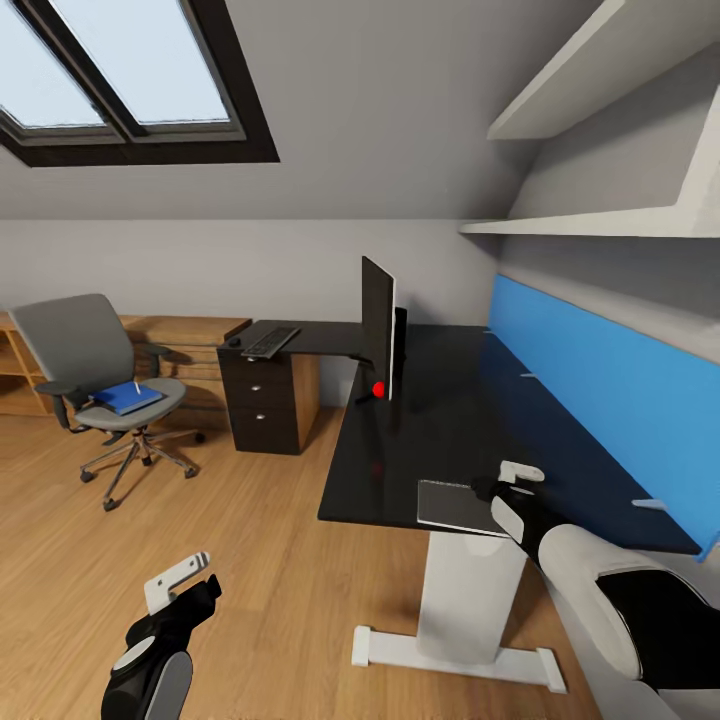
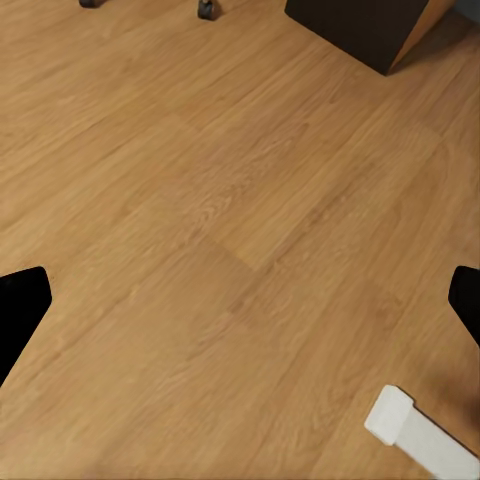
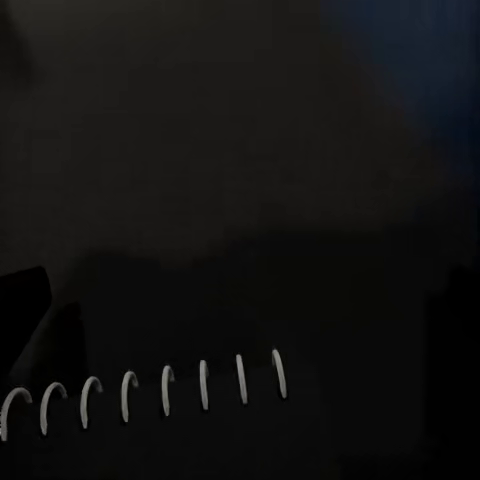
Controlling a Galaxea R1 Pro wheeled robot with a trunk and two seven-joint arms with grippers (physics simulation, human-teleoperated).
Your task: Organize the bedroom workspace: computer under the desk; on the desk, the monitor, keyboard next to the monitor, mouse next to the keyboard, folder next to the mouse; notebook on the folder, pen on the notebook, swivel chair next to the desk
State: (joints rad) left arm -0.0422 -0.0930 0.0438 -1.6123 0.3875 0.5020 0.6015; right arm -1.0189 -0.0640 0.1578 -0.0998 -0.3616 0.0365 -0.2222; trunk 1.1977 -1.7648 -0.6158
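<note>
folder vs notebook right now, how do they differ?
The folder is bright blue; the notebook is grey. The folder lies on the swivel chair seat, away from both arms; the notebook lies near the desk front edge, at the right pincer. Both lie flat.

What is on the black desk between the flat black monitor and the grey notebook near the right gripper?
In the head view, nothing: that stretch of the glossy black desk between the monitor and the notebook is bare.
</note>
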